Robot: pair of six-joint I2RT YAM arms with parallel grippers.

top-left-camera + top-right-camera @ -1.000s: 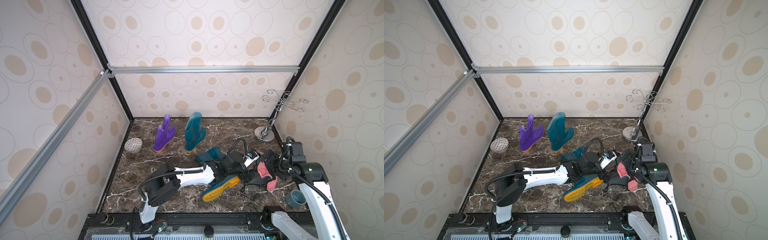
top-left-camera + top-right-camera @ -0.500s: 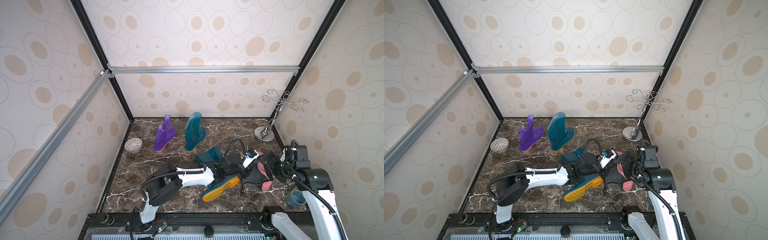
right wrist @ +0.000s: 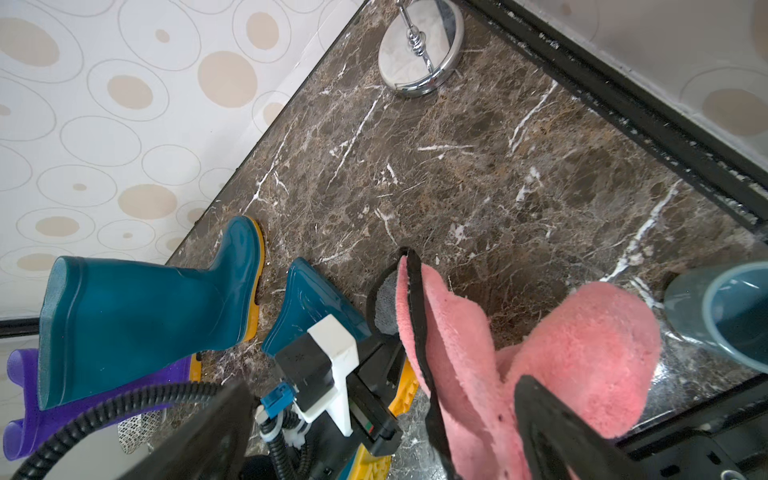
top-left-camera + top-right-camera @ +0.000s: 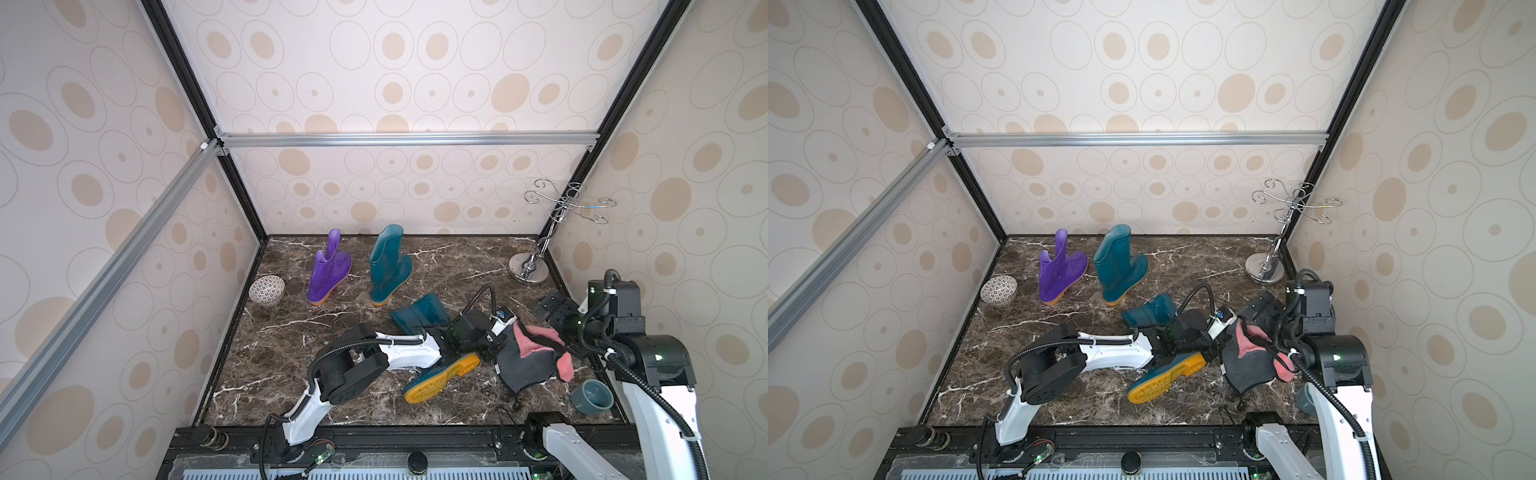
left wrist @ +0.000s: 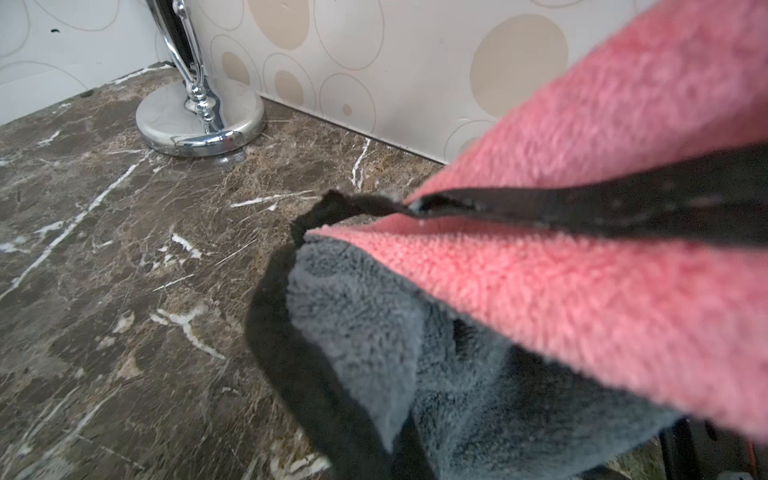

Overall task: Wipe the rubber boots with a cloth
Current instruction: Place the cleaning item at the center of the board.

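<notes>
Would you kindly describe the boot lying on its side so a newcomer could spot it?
On the marble floor, look near the front, beside the pink cloth. That teal boot lies tipped over, yellow sole showing; the other teal boot and purple boot stand upright behind.

Robot lab test cell, spotted wallpaper panels (image 4: 415,50), aluminium frame bars (image 4: 407,139), marble-look floor (image 4: 291,340)

left arm stretching low and nearly flat toward the cloth (image 4: 528,365), left gripper (image 4: 492,347) clamping the cloth's edge with jaws fully closed, right arm folding back at the elbow, right gripper (image 4: 555,322) hanging at the cloth's opposite side, jaws gaping wide, one finger (image 3: 540,415) lying against the cloth
</notes>
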